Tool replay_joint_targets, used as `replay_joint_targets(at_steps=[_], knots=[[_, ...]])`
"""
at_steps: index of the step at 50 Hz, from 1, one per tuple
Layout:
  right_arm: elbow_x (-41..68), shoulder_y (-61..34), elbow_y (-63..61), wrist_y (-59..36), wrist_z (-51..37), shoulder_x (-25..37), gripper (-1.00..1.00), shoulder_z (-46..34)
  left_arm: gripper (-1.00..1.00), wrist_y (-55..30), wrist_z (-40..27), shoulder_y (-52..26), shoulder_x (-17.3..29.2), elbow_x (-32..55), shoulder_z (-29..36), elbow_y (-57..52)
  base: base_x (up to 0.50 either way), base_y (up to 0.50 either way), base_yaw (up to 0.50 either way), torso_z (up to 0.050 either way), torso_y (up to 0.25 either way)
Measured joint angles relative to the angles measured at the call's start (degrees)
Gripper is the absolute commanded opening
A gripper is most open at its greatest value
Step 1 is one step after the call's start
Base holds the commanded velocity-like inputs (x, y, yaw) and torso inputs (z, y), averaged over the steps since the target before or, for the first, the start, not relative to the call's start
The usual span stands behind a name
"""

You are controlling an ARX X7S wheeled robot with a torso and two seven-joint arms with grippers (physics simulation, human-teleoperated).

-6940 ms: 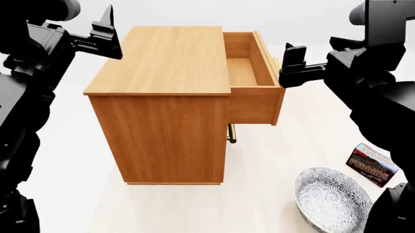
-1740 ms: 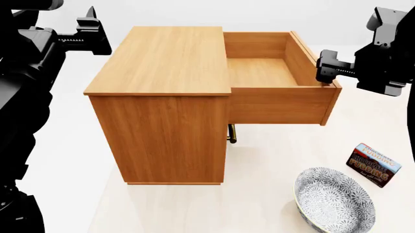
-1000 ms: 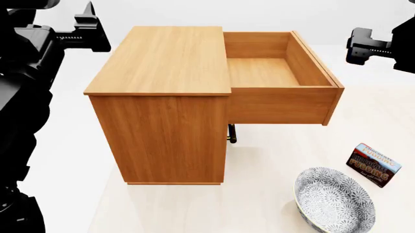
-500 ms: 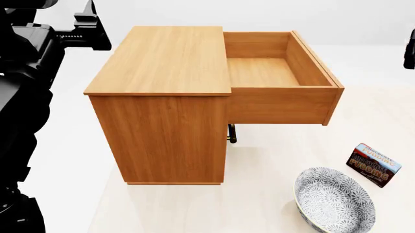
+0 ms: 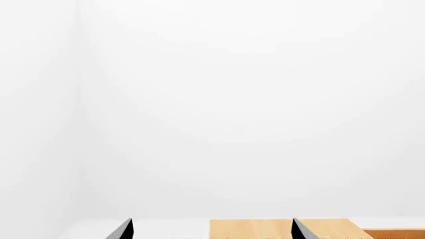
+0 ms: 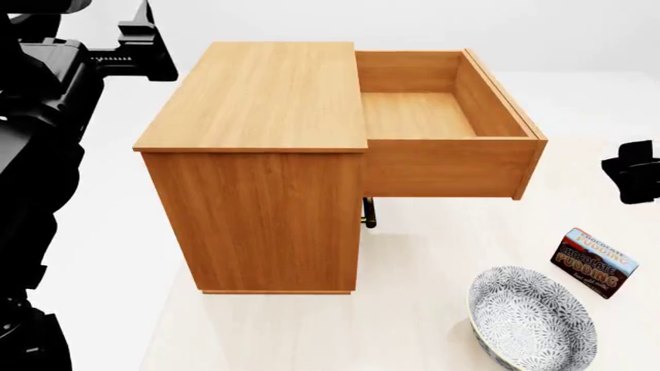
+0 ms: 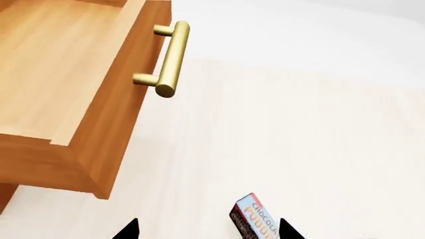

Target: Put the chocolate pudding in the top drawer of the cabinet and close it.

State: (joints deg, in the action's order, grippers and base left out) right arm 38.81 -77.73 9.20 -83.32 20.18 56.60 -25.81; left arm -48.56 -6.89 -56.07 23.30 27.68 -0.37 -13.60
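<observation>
The chocolate pudding (image 6: 595,262) stands on edge on the pale floor to the right of the bowl; in the right wrist view the pudding (image 7: 255,222) sits between my spread fingertips but well below them. The cabinet (image 6: 258,154) has its top drawer (image 6: 446,124) pulled far out and empty, brass handle (image 7: 169,59) on its front. My right gripper (image 6: 625,170) (image 7: 207,231) hangs open beyond the drawer front, above the pudding. Raised beside the cabinet's far left corner, my left gripper (image 6: 150,52) (image 5: 211,231) is open and holds nothing.
A patterned grey-white bowl (image 6: 532,318) stands on the floor at the front right, close to the pudding. A lower drawer's brass handle (image 6: 367,213) shows under the open drawer. White walls surround the pale floor.
My right gripper let go of the drawer handle, swung out past the view's right edge, and has come back lower, beside the drawer front. The drawer stays open; the left arm barely moved.
</observation>
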Motion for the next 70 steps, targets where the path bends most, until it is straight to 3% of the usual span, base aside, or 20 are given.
replay_joint_targets(at_steps=[32,70], knots=[[1.91,7.60,-6.11,3.14,0.56,7.93,1.00,-3.48,1.00,-0.02,-0.10,-0.07,0.36,0.53,0.36,0.08,0.00,0.00,0.00,0.000,-0.050],[-7.06,-0.26,1.16,9.67,3.11,3.23,1.00,-11.90,1.00,0.57,-1.09,0.03,0.57,0.39,0.70,0.06,0.00,0.00,0.00,0.000,-0.077]])
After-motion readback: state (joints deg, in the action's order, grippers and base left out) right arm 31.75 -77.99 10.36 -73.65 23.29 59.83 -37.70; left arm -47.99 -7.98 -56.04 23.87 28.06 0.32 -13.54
